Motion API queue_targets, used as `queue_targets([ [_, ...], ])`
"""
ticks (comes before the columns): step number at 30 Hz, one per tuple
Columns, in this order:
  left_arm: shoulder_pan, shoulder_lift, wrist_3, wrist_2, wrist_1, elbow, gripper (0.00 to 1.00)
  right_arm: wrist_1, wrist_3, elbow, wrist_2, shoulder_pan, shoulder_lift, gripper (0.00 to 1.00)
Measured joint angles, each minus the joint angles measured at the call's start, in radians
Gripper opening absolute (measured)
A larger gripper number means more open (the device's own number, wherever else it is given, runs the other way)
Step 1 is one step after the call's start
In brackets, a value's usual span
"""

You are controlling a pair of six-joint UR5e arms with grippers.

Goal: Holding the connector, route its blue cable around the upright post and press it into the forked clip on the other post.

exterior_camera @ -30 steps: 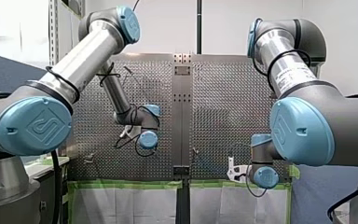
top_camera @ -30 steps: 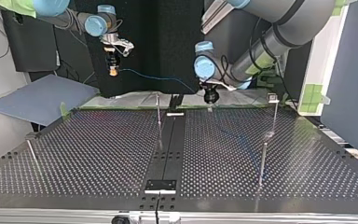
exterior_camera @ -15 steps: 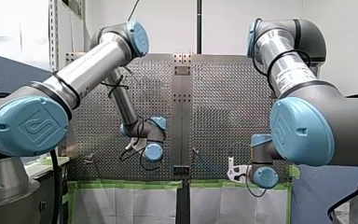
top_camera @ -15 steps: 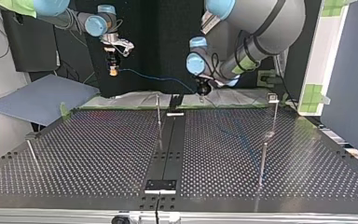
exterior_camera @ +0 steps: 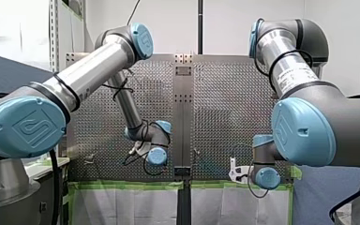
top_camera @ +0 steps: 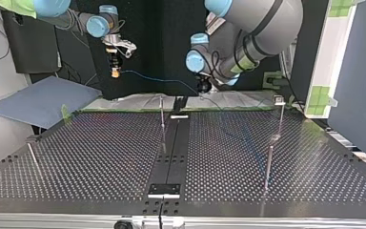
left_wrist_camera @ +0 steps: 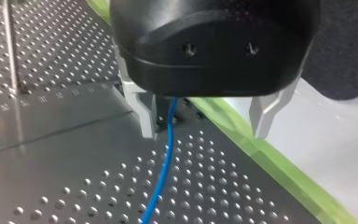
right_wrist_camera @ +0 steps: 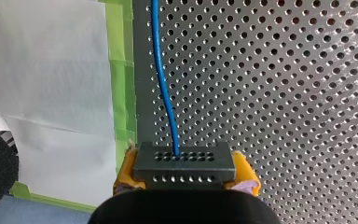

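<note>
Right gripper, yellow pads, clamps the dark rectangular connector by the green-taped edge of the perforated metal table; thin blue cable follows that edge; left gripper gapes wide around it.

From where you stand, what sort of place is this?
Most likely a robotics lab test bench: my left arm and my right arm over a perforated metal table with thin upright posts, my right claw holding a connector on a blue cable.

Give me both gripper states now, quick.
Left gripper: open, blue cable passing between, ungripped.
Right gripper: shut on the connector.
</note>
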Motion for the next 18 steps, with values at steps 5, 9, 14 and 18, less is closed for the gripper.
queue_targets([
  [5, -0.02, 0.0, -0.026, 0.014, -0.003, 0.005, 0.99, 0.0, 0.003, 0.0, -0.002, -0.002, 0.0, 0.0],
  [9, -0.034, -0.001, -0.053, 0.025, -0.007, 0.012, 0.99, 0.0, 0.004, 0.0, -0.002, -0.004, 0.0, 0.0],
  [14, -0.049, -0.023, -0.068, 0.016, -0.024, 0.035, 0.99, 0.0, 0.004, 0.0, -0.005, -0.001, 0.0, 0.0],
  [18, -0.063, -0.054, -0.088, 0.019, -0.042, 0.065, 0.99, 0.0, 0.004, 0.0, -0.004, 0.001, 0.0, 0.0],
])
